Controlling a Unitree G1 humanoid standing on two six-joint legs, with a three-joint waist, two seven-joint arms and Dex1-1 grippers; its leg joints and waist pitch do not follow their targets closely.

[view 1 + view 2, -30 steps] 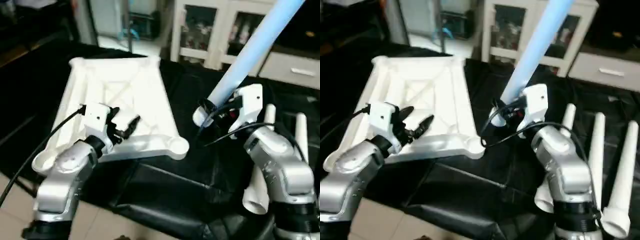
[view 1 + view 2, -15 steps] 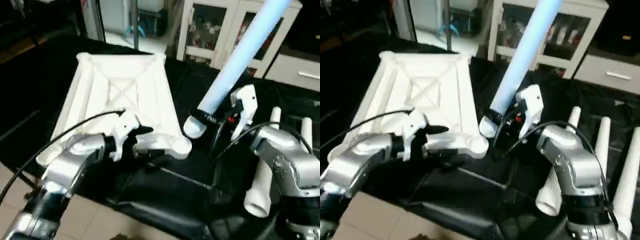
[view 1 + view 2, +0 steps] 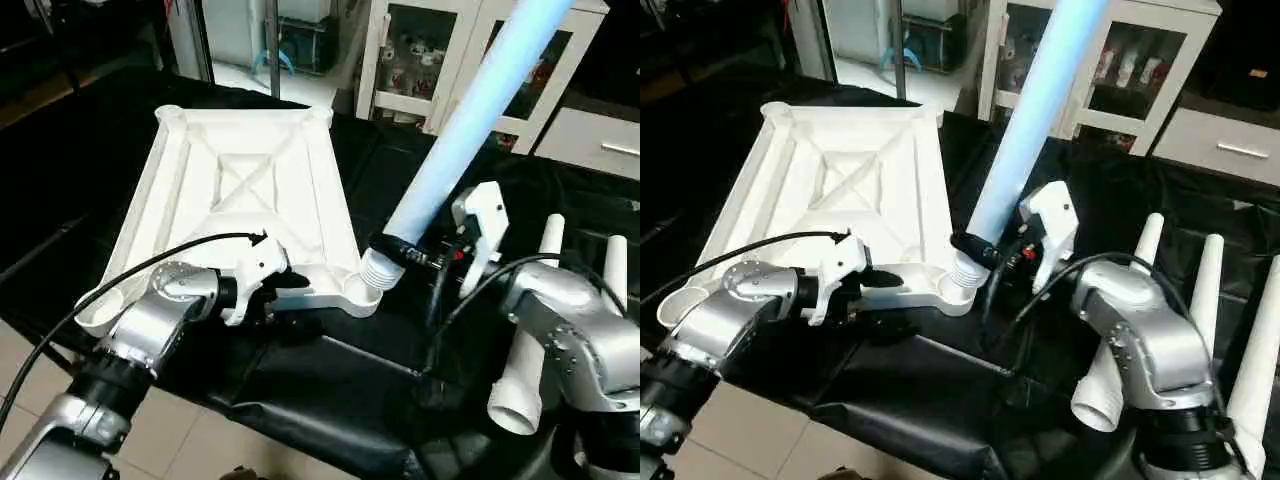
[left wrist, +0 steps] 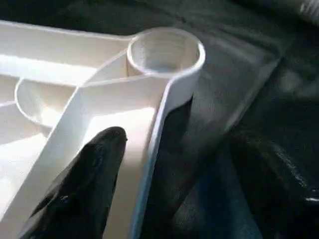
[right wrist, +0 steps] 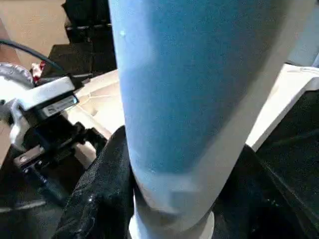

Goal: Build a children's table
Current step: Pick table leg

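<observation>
At tabletop (image 3: 240, 190) front corner, leg (image 3: 455, 150) now lowered to socket, right gripper (image 3: 415, 255) jaws clamping it, left gripper (image 3: 875, 290) jaws spread.

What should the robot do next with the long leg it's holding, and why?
Probably nudge the leg a little toward the near corner socket and stand it straighter. The right gripper holds the leg tilted, with its ribbed end at the socket's outer edge, not in the hole. The left gripper's fingers straddle the tabletop rim, likely steadying it.

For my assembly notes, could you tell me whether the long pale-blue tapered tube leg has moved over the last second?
Yes. The long pale-blue tapered tube leg, in the right pincer, has come left and down to the white ribbed tabletop's near corner socket.
</observation>
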